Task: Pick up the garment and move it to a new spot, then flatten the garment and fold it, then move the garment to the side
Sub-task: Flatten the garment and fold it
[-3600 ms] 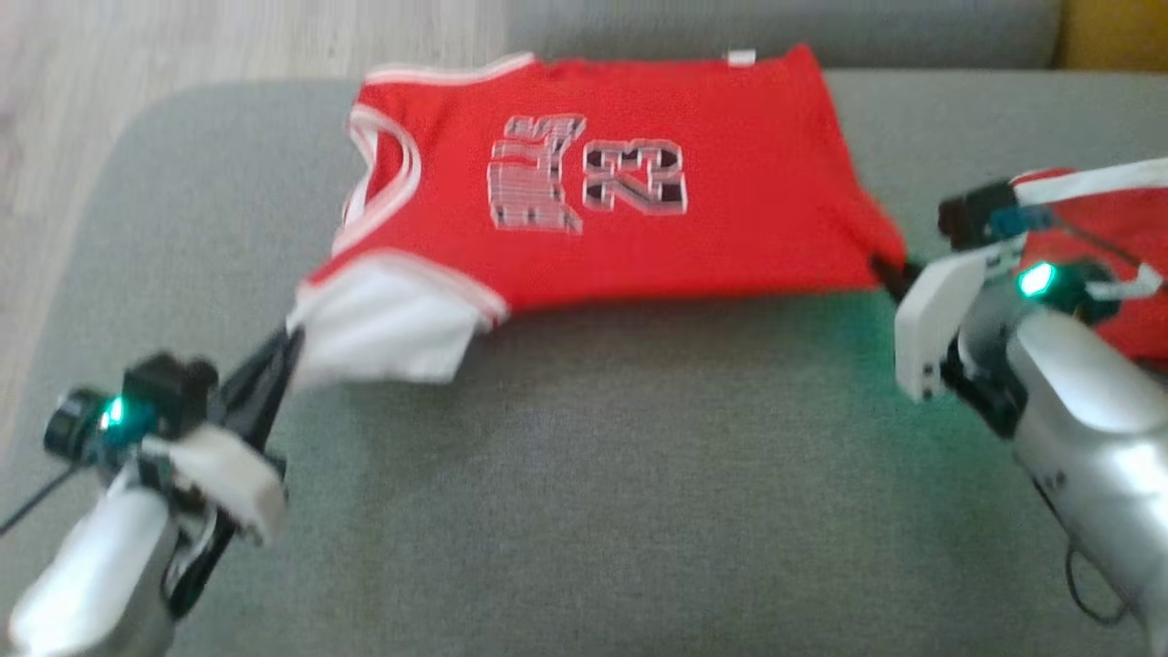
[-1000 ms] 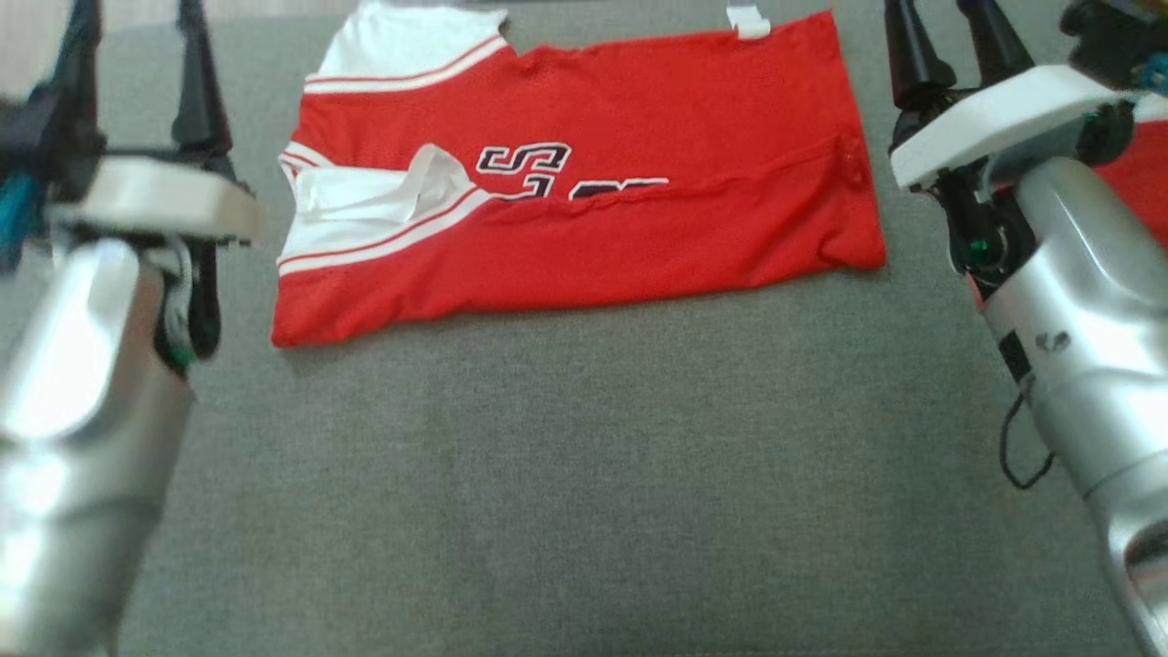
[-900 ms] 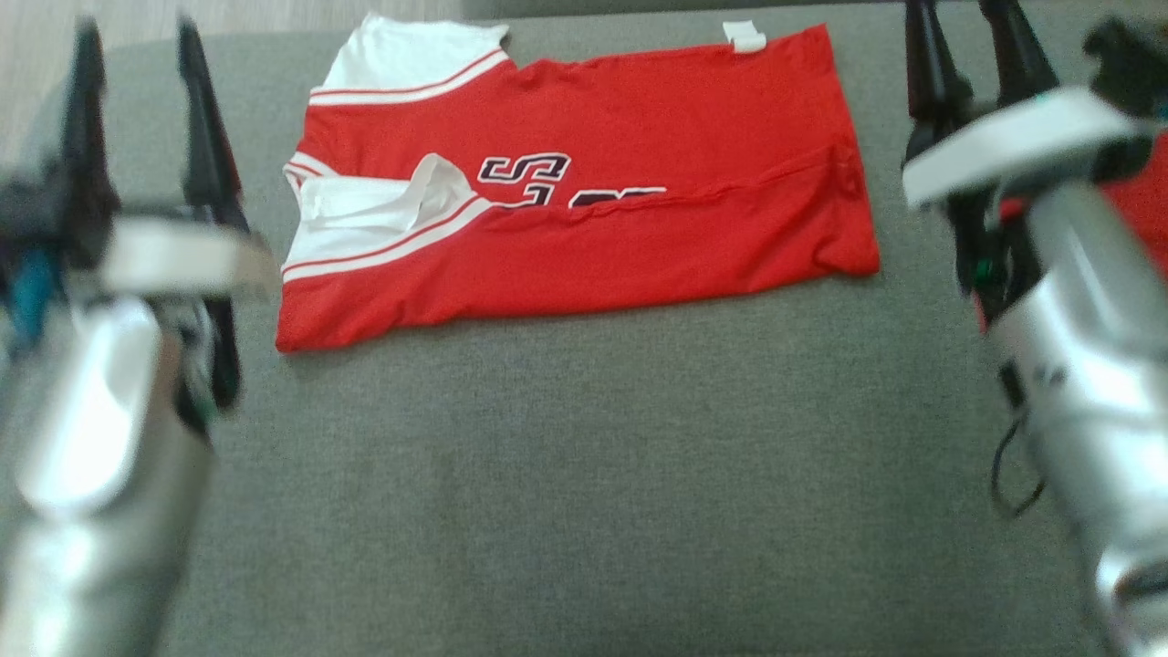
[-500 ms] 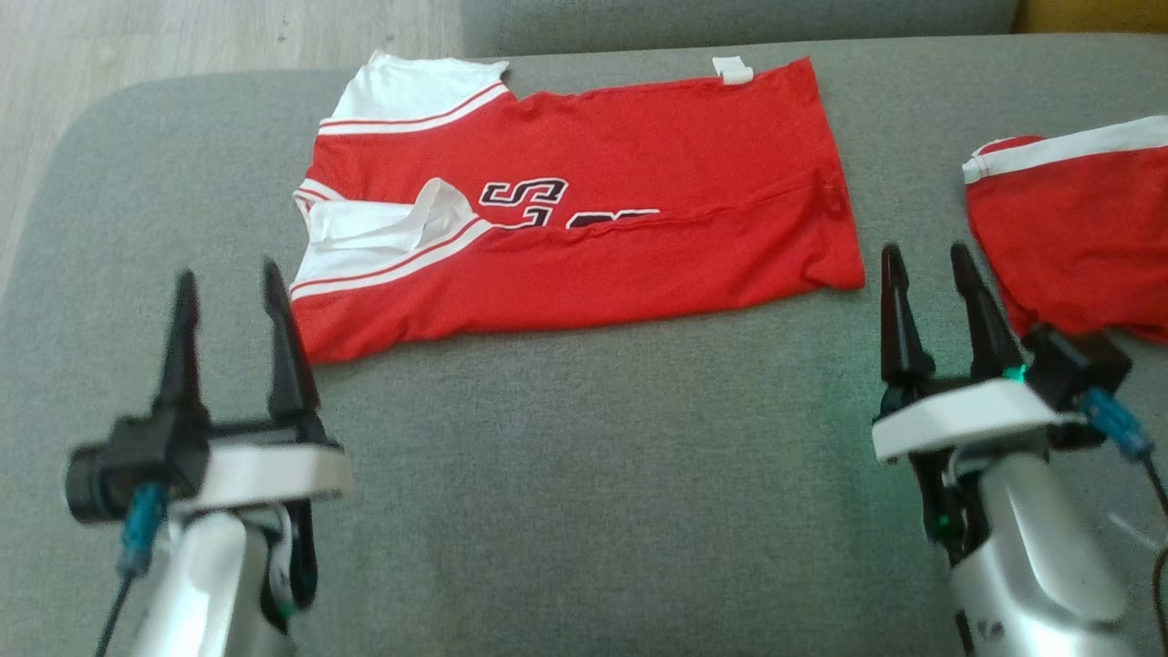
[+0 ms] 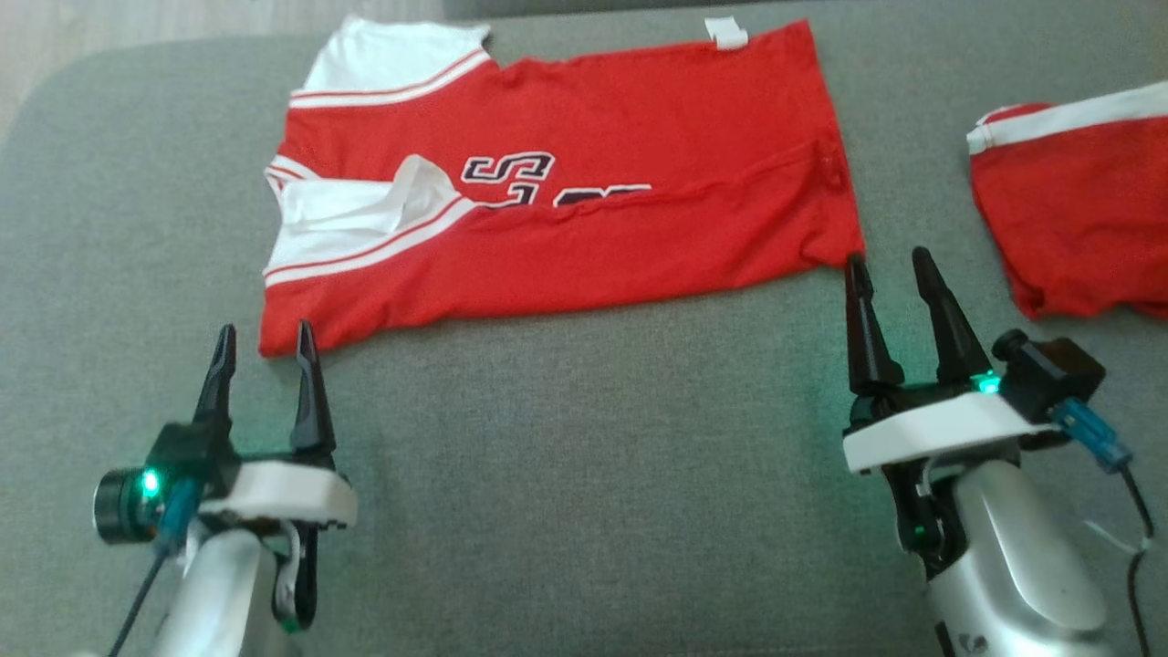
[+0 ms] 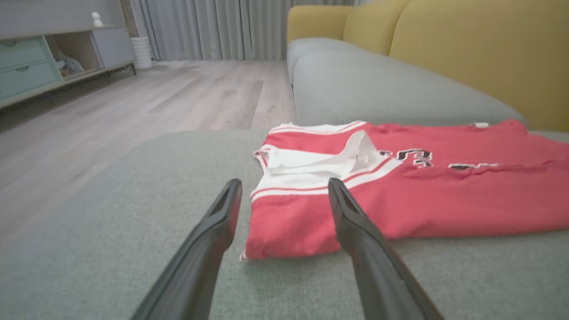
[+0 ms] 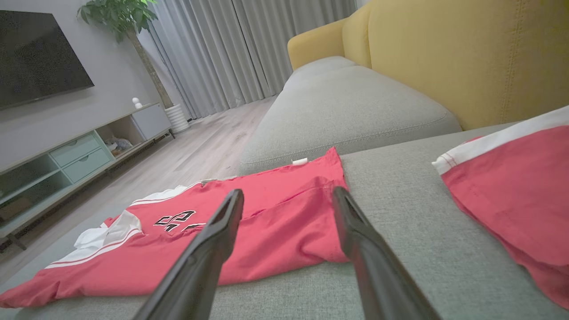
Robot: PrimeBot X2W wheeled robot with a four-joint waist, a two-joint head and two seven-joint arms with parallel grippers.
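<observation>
The garment [image 5: 566, 182], a red jersey with white trim, lies on the grey cushion [image 5: 584, 493]. It is folded once along its length, so the near half covers the lower part of the printed numbers. A white tag [image 5: 727, 33] sits on the garment's far edge. My left pincer [image 5: 264, 328] rests just short of the garment's near left corner, fingers apart and empty. In the left wrist view that corner lines up between them. My right pincer [image 5: 887, 256] is at the garment's near right corner, also spread wide and holding nothing, its left finger just beside the hem. To the right of the garment, well apart from it, lies a second red piece [image 5: 1077, 228].

I read this as the approach for the next fold. To do it well I want to go in low and slip one finger of each pincer under both layers at the corner. I close only once cloth sits deep between the fingers, because a pinch on the top layer alone would peel the first fold open. I should close both sides together, lift evenly to keep the near edge straight, and keep my right arm off the second red piece.
</observation>
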